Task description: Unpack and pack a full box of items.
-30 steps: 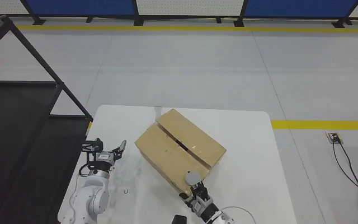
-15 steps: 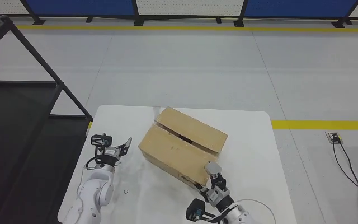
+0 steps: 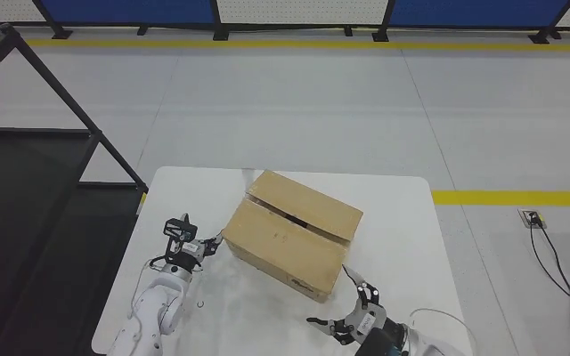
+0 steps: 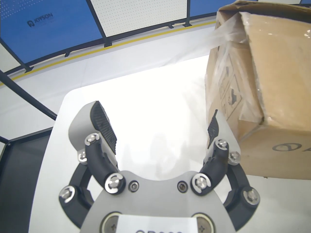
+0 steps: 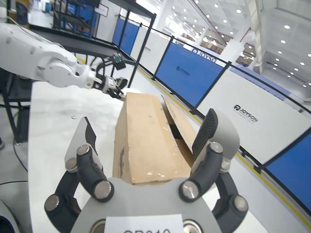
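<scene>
Top view, partly open taped cardboard box [image 3: 292,233]

Left arm [image 3: 158,298] neared the box [image 3: 287,233]; right arm [image 3: 396,338] drew back.

My silver-grey left gripper [image 4: 156,110] and right gripper [image 5: 148,116] wore black ribbed pads [image 4: 103,124], the rectangular cardboard box [image 3: 289,233] was plain tan with glossy clear tape [image 4: 226,35] and dark printed marks [image 4: 228,93], the round-cornered table [image 3: 392,218] was white, and beyond ran a yellow floor stripe [image 3: 499,197] and blue fence panels [image 3: 125,11].
</scene>
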`<action>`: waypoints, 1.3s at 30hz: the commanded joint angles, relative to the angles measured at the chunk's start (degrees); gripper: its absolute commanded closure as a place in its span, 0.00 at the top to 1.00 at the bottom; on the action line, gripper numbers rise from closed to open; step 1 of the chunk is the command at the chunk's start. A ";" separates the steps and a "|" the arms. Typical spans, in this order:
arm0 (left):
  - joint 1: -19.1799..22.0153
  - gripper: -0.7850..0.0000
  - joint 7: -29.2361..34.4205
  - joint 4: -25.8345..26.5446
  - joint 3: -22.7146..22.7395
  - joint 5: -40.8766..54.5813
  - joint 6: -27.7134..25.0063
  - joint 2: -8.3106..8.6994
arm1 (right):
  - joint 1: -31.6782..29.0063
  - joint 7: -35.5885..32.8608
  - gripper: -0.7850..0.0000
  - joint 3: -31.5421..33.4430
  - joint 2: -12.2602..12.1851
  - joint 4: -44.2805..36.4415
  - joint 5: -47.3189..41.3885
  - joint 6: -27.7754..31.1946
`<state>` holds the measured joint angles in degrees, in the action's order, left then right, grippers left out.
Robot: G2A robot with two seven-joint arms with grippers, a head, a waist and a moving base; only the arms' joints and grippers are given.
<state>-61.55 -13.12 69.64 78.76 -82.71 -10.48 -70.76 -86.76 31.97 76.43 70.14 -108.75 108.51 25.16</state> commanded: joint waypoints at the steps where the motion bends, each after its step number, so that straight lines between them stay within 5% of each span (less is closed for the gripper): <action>1: -0.26 1.00 -1.03 -0.06 -0.19 -0.93 -0.86 0.09 | -0.01 -1.15 1.00 -0.05 0.01 -0.02 0.15 -1.12; 33: -6.95 1.00 -5.23 5.45 0.19 -6.37 -7.16 1.47 | 1.50 -1.71 1.00 -0.22 -0.72 0.55 -3.98 -1.68; 39: -6.77 1.00 -3.70 4.38 2.33 -3.53 0.45 1.24 | 1.58 -1.65 1.00 -0.32 -0.94 0.22 -4.16 -1.62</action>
<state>-68.64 -17.23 74.56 80.80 -87.11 -12.32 -69.39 -85.14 30.27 76.11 69.24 -108.41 104.30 23.53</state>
